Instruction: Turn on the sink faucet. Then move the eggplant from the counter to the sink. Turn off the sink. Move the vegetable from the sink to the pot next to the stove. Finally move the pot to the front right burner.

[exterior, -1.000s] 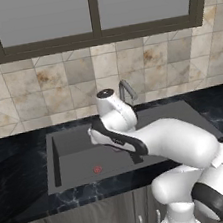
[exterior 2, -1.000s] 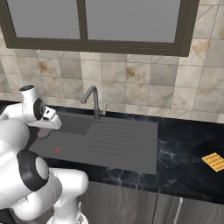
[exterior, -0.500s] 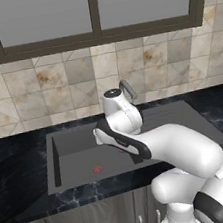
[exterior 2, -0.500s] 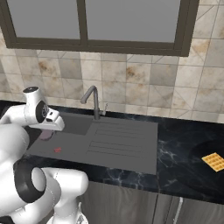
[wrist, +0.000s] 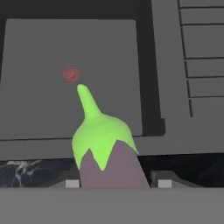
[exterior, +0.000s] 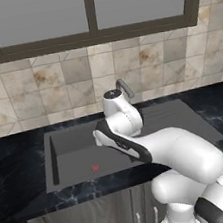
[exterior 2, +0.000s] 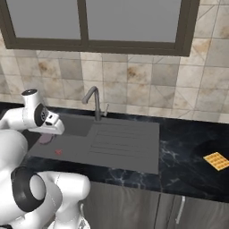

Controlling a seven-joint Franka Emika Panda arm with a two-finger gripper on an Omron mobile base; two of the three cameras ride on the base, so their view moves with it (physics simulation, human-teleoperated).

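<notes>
Fig. — one arm, one gripper (wrist: 116, 183), one eggplant (wrist: 107, 151), one sink (exterior 2: 134, 154), one sink faucet (exterior 2: 95, 101).

Hand view: the gripper's two pale grey fingertips (wrist: 164, 180) stand either side of the eggplant's purple body, pressed to its flanks; i.e. the claw is clamped round the eggplant at roughly half spread. Green cap w/ one pointed stem tip aims away from the hand, toward the basin floor. One small red drain mark (wrist: 71, 74) lies just beyond the stem tip. Ribbed drainboard wing (wrist: 201, 57) at right of this view, approx. five ridges visible. A strip of black veined counter (wrist: 26, 173) runs between basin rim and hand, so the eggplant hangs over the basin's front edge, clear of the floor.

Left base view: arm wrist (exterior: 120, 113) sits above the sink's right portion, forearm crossing the front rim; faucet head partly hidden behind the wrist. Drain mark visible on the basin floor.

Right base view: hand at the sink's left end; a bit of pale purple shows under it, above the basin. Faucet upright at the back rim, one small side lever; no water stream discernible. One window (exterior 2: 89, 22), two panes, over a tiled wall. One yellow waffle-like item (exterior 2: 216, 160) on the counter, well apart to the right of the sink.
</notes>
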